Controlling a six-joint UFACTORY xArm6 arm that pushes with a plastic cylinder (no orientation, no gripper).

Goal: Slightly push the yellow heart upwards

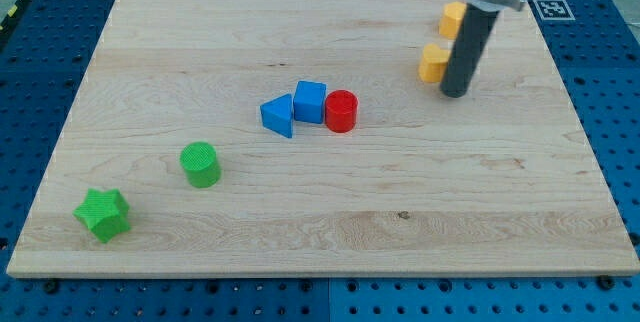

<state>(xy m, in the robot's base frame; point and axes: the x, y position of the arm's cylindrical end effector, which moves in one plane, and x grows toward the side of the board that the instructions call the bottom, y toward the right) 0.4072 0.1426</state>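
Yellow heart block (433, 63) sits upper right on wooden desk (320, 232), touching my tip (455, 92) on the view's left. No jaws on this rod, so open/shut state n/a. 2nd yellow block (452, 18), shape unclear, just above, partly behind rod. No legible writing; black-white marker tag (553, 7) at top-right corner.

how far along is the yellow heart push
Done: my tip has reached the two yellow blocks at the view's top right. In hand: it sits just right of the lower yellow block, close or touching; the rod partly hides the upper one. The lower one is the heart. Left: the upward nudge itself; one frame shows no shift.
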